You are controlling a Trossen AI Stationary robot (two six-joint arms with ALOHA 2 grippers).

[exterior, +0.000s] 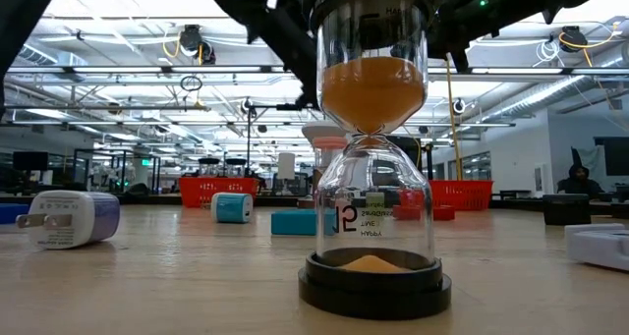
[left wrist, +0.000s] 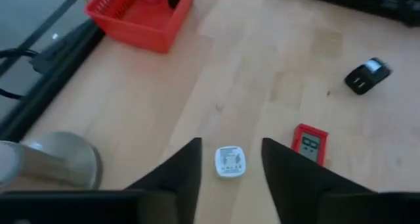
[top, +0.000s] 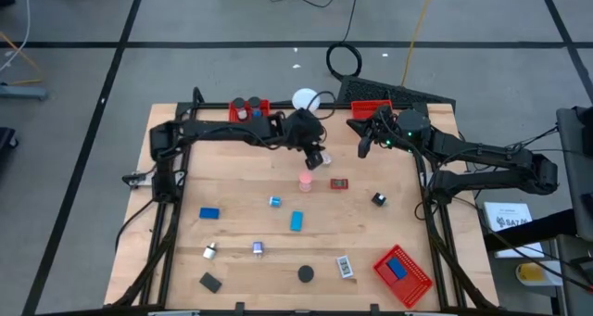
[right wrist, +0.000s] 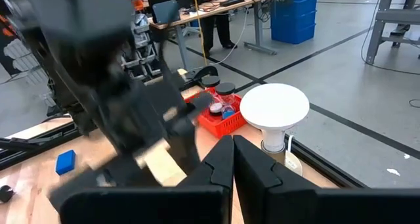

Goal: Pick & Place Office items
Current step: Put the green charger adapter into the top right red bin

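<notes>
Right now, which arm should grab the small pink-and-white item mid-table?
Left. The left gripper hovers open near the pink-and-white item, though a small white item sits between its fingers in the wrist view. The right gripper is shut, off near the back red tray.

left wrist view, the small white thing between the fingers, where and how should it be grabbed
Grip the white item across its two opposite sides, coming straight down from above. Its labelled face points up, and the left gripper hangs over it with open fingers on either side. The red timer lies apart, so nothing crowds the sides.
</notes>
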